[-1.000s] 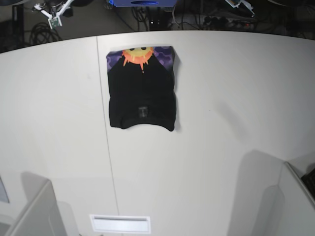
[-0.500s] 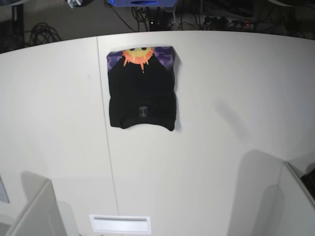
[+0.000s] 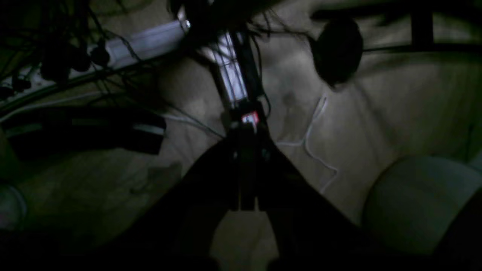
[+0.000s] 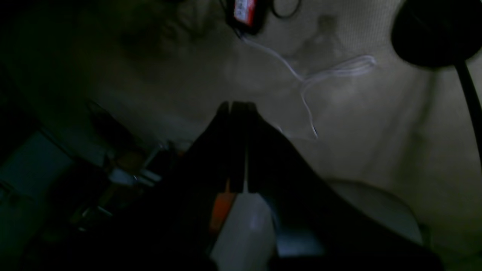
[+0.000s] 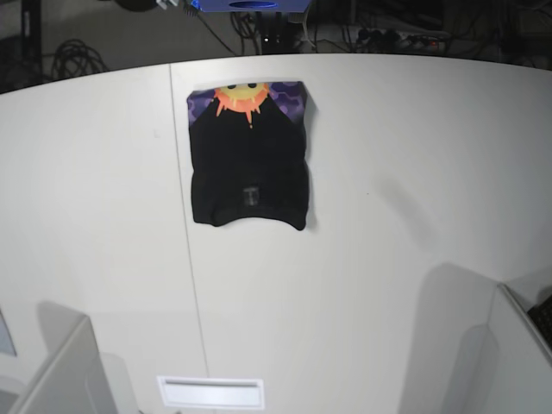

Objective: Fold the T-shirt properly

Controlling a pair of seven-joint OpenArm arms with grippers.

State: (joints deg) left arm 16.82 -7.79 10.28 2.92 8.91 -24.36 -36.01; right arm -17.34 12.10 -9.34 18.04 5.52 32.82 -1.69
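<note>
The T-shirt (image 5: 248,159) lies folded into a compact black rectangle near the far edge of the white desk (image 5: 414,172), its sun print showing along the far side. My left fingers (image 3: 246,165) and right fingers (image 4: 237,150) are pressed together, holding nothing, both pointed at a dim floor strewn with cables (image 3: 312,139).

— What carries everything?
— A white table (image 5: 397,172), with a thin seam (image 5: 185,233) running front to back.
— What lies on it?
— The folded T-shirt (image 5: 249,164), flat, just right of the seam, toward the far edge, its sun print at the far end.
</note>
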